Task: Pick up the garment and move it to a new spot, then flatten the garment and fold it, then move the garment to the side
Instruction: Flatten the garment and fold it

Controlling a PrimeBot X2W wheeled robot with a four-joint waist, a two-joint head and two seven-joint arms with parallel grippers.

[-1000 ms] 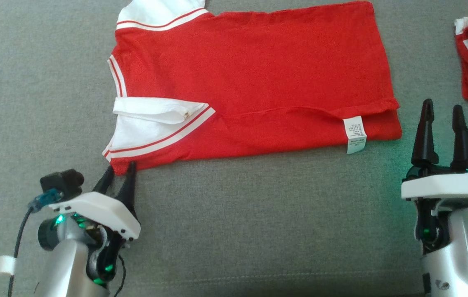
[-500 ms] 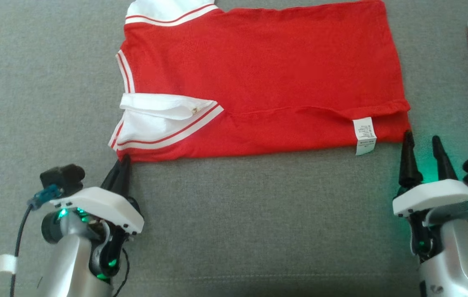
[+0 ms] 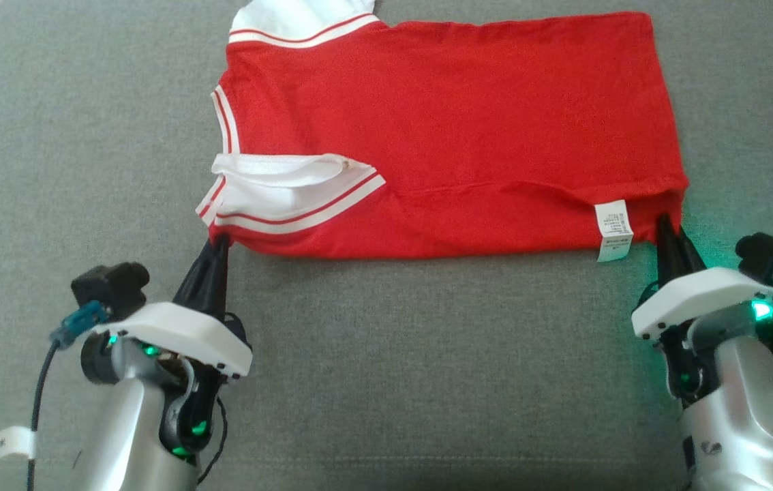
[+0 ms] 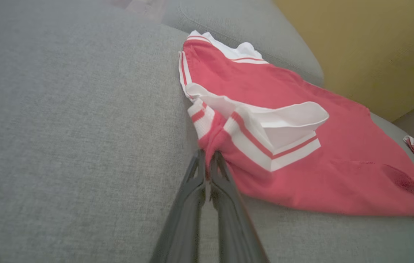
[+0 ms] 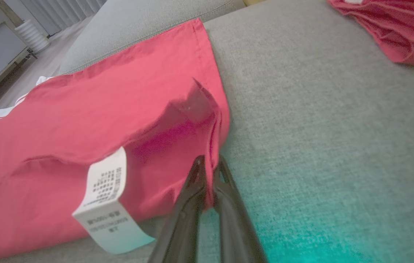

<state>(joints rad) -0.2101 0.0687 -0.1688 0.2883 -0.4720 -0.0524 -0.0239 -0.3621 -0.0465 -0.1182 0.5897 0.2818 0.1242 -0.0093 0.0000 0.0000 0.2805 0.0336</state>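
I see the red shirt with white striped sleeves lying flat on the grey fabric sofa cushion, toward 12 o'clock. My left gripper has its jaws pinched on the 7 o'clock sleeve corner; my right gripper has its jaws clamped on the 4 o'clock hem corner

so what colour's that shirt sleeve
The sleeve of the shirt is white with a red stripe; clearest in the left wrist view.

Red garment, white striped trim (care label showing), folded lengthwise, flat on grey cushion
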